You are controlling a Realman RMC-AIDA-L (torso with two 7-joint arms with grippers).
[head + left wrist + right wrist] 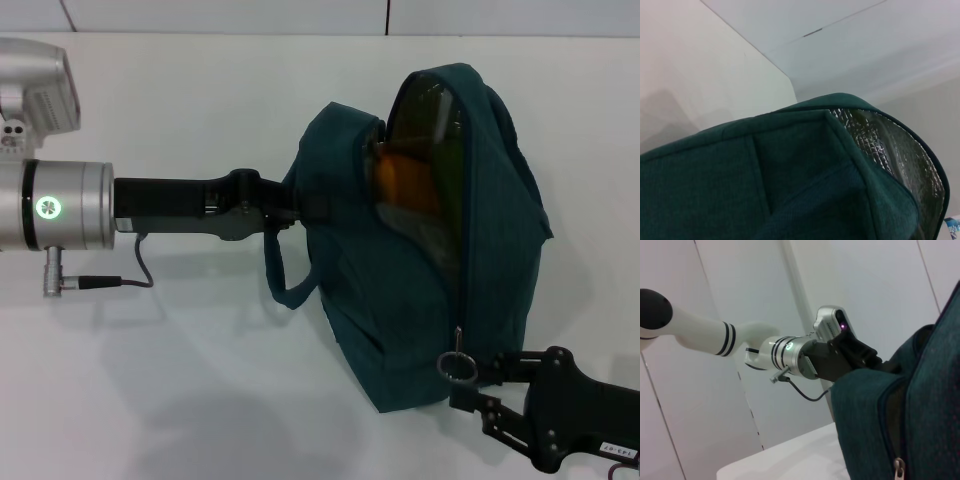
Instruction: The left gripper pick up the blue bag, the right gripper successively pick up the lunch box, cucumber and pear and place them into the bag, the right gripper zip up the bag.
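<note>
The blue bag (430,250) stands on the white table with its mouth gaping toward me. My left gripper (292,206) reaches in from the left and is shut on the bag's left rim, by a handle loop (285,285). Something orange, probably the pear (405,178), shows inside the opening. I cannot see the lunch box or the cucumber. The metal zip-pull ring (459,367) hangs at the low end of the zip. My right gripper (468,388) sits open at the bag's near right corner, its tips just beside the ring. Silver lining (890,150) fills part of the left wrist view. The bag (900,410) also shows in the right wrist view.
The white table (180,380) spreads around the bag. A thin cable (130,278) droops from the left arm's silver section (65,205). The left arm (790,352) shows across the right wrist view, in front of white wall panels.
</note>
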